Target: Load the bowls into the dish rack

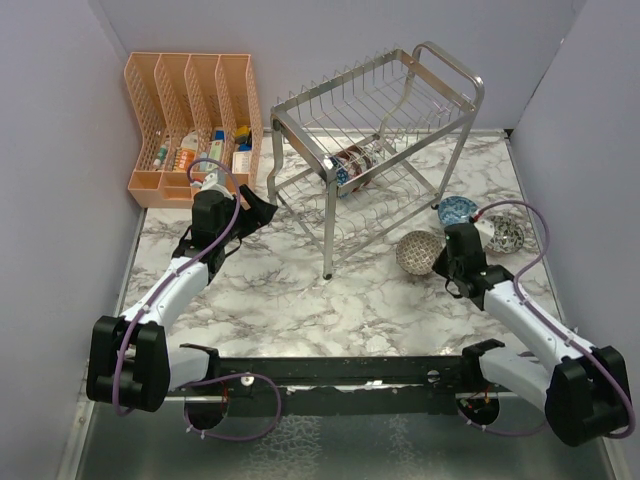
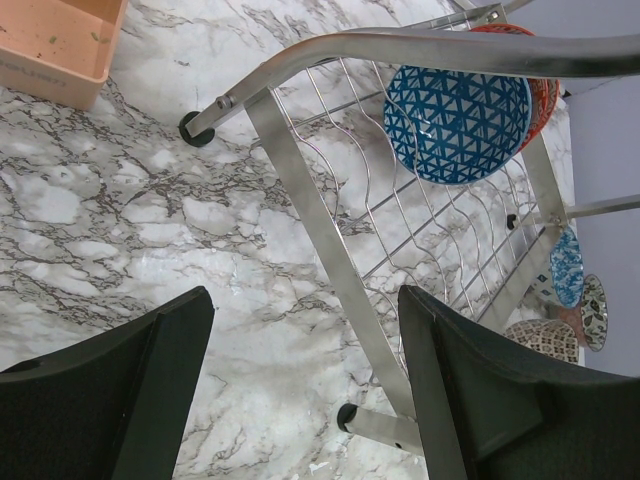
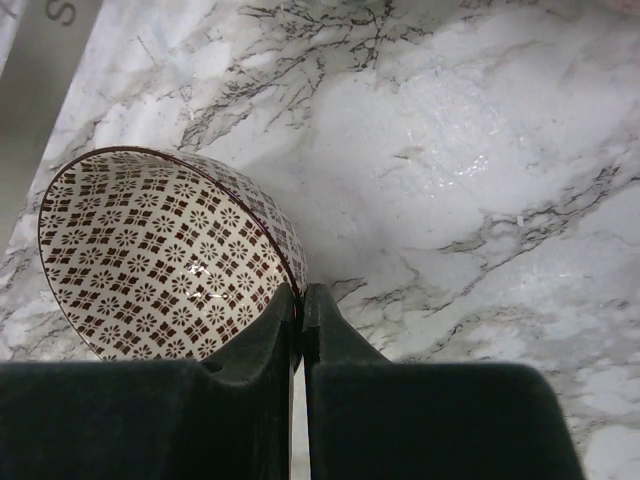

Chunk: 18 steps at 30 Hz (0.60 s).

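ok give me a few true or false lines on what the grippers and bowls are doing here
The right gripper is shut on the rim of the brown-and-white patterned ceramic bowl. True.
A blue triangle-patterned ceramic bowl stands on edge in the silver wire dish rack. True.
The left gripper holds a red bowl. False: it is open and empty.
The orange plastic slotted organiser sits right of the rack. False: it sits on its left.

Top view is looking down from near edge; left wrist, close, is sharing rack with it; right wrist is facing table closely.
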Each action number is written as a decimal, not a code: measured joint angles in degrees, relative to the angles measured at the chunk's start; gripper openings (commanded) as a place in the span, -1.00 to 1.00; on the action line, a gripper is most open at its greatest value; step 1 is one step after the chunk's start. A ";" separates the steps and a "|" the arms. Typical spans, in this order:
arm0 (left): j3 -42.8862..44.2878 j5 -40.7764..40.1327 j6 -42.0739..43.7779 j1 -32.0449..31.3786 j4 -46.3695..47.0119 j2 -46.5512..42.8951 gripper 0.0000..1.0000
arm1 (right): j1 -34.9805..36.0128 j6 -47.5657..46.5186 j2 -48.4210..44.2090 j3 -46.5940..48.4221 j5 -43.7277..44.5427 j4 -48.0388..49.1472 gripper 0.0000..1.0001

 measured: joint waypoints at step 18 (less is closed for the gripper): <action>0.00 0.00 -0.13 0.00 0.00 0.20 0.54 | 9.01 -8.52 1.18 4.87 1.79 11.08 -0.98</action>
